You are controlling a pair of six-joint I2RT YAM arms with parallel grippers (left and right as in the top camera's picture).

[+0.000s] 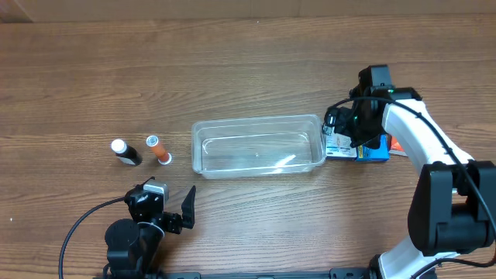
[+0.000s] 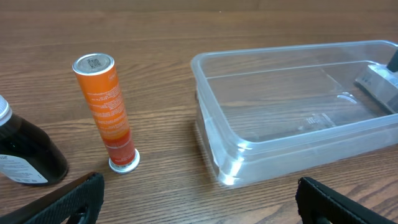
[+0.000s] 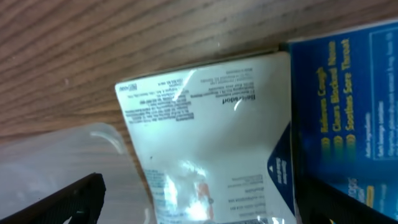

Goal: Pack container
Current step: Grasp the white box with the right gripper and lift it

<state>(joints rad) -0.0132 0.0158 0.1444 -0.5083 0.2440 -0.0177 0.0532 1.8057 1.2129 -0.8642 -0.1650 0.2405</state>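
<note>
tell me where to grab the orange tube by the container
Take the orange tube mid-body, above the white cap it stands on. It is upright and slim, so I'd bring the left hand in from the near side, one finger each side; the dark bottle stands to its left.

Brown wood-grain counter [image 1: 248, 62]. Clear, colourless container [image 1: 256, 172]. To its left: orange tube [image 2: 107, 106] with paler bands, white cap, grey printed end; dark, near-black bottle [image 2: 25, 155] with white cap. To its right: blue box [image 3: 348, 112] with yellow lettering; white packet [image 3: 211, 130] with fine dark print, blue corner, orange-red patch low down.
</note>
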